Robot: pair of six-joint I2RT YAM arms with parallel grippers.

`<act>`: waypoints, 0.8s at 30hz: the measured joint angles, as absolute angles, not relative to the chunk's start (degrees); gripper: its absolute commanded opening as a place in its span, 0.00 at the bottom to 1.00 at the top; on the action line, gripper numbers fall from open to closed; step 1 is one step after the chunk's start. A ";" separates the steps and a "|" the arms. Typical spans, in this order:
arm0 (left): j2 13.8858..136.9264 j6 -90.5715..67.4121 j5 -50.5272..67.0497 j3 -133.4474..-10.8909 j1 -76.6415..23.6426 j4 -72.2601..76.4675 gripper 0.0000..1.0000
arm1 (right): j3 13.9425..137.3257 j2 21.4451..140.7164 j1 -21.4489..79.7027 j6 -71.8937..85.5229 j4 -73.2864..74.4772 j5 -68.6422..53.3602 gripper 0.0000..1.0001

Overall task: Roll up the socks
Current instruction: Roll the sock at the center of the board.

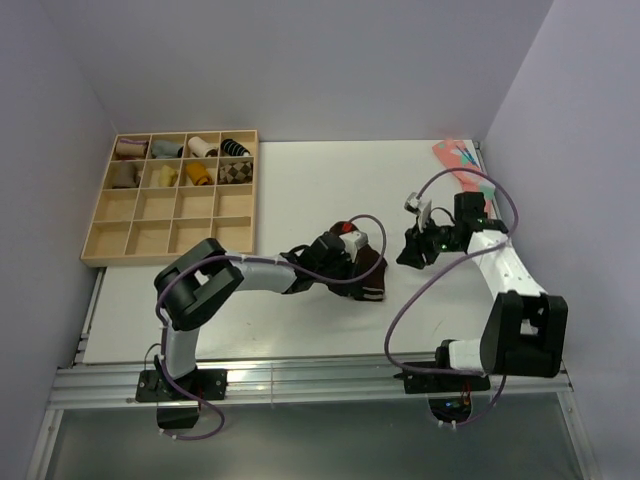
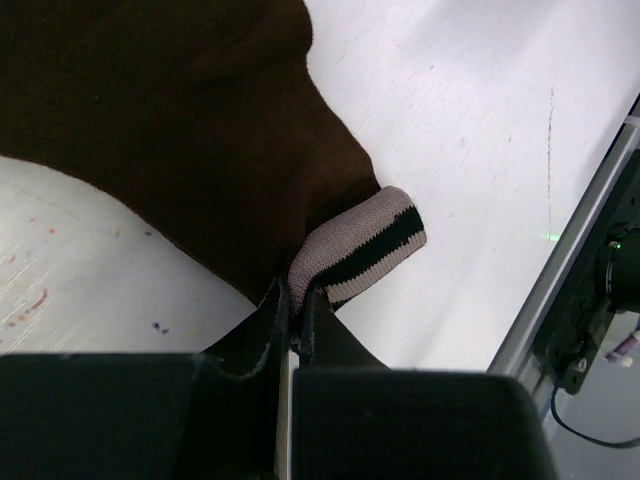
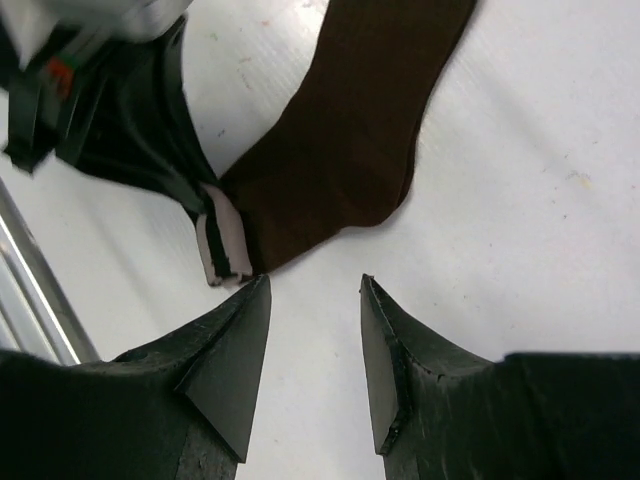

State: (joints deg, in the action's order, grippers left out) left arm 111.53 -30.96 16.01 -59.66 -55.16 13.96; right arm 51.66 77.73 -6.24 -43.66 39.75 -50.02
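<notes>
Left wrist view puts the left gripper (image 2: 295,300) at the bottom centre of the frame, its jaws pinched tight on the edge of the striped cuff (image 2: 365,245) of the dark brown sock (image 2: 190,130), which spreads across the upper left over the white table (image 2: 480,120). Only a narrow lip of knit sits between the fingers and the cuff is folded over just once, so the roll looks barely begun. In the right wrist view the right gripper (image 3: 315,285) hangs at the lower middle, jaws partway apart and holding nothing, just short of the cuff and of the other arm's fingers at the left of the frame. From overhead, the sock lies near the centre of the table between the two grippers, well apart from the wooden sorting tray (image 1: 165,258) at the upper left. The main risk is the thin pinch: if the left wrist turns to wind the sock, the stretchy cuff could slip out and the fold spring open. The sock's body is unpinned, so it may drag rather than roll. With both grippers this near, the right fingers moving in could strike the left ones.
</notes>
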 measured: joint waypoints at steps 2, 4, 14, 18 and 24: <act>111.59 -31.07 17.34 -60.82 -54.41 11.20 0.00 | 48.77 74.26 -6.17 -46.37 39.11 -50.02 0.46; 111.74 -31.18 19.03 -61.95 -53.56 8.32 0.00 | 45.56 70.43 -5.69 -49.71 38.61 -49.65 0.46; 116.20 -31.16 27.49 -71.33 -50.17 -5.76 0.00 | 28.25 49.47 12.88 -56.95 31.66 -40.62 0.51; 117.43 -31.16 29.74 -73.78 -49.28 -10.04 0.00 | 27.70 52.07 18.85 -57.58 29.30 -37.26 0.51; 119.22 -31.18 33.26 -76.64 -48.03 -15.51 0.01 | 26.35 55.11 23.27 -58.92 25.58 -33.04 0.51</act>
